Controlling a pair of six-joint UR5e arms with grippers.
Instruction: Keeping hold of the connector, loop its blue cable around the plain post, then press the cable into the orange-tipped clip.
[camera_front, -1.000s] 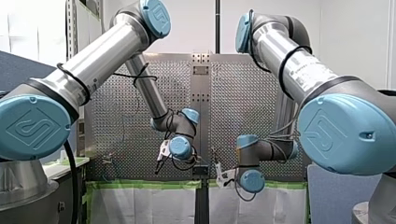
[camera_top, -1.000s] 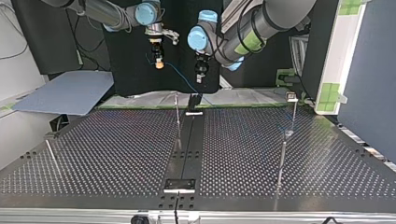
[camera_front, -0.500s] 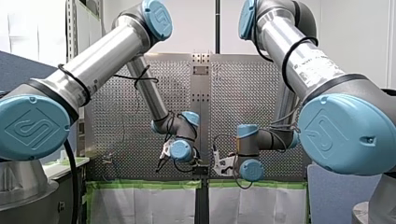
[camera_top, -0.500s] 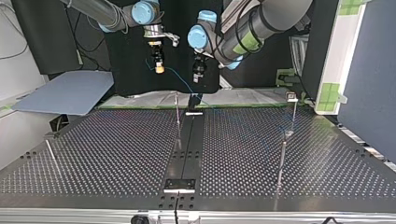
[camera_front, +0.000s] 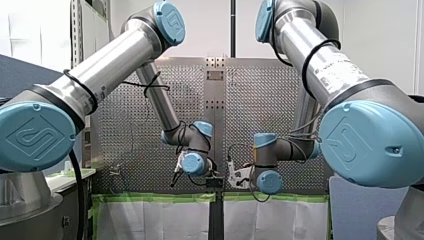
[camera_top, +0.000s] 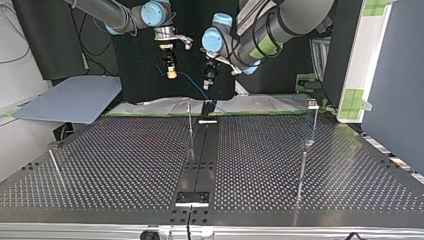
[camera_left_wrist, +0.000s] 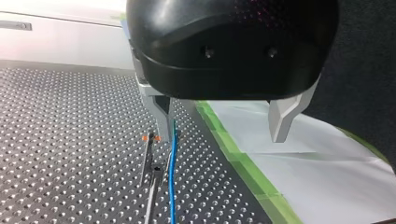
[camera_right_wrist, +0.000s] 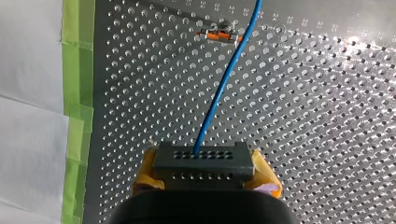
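In the right wrist view my right gripper (camera_right_wrist: 201, 179) is shut on a grey connector (camera_right_wrist: 201, 162), held between its yellow pads. A blue cable (camera_right_wrist: 224, 84) leaves the connector and runs ahead past an orange-tipped clip (camera_right_wrist: 218, 35) on the perforated board. In the top view my right gripper (camera_top: 171, 73) hangs above the board's far edge, and the blue cable (camera_top: 194, 85) slopes from it toward my left gripper (camera_top: 208, 83). My left gripper (camera_left_wrist: 224, 135) is open; the blue cable (camera_left_wrist: 173, 177) hangs just inside one metal finger, with the orange-tipped clip (camera_left_wrist: 151, 138) right beside it.
Slim metal posts (camera_top: 190, 122) (camera_top: 302, 170) (camera_top: 54, 167) stand on the perforated table (camera_top: 125, 160). A dark centre strip (camera_top: 200, 155) carries small plates. Green tape and white sheeting (camera_left_wrist: 289, 158) border the board under the grippers. A blue-grey panel (camera_top: 70, 100) lies at the top view's left.
My left gripper has shifted toward the top view's left, closer to the cable and my right gripper. My right wrist rose a little in the front view, connector still held.
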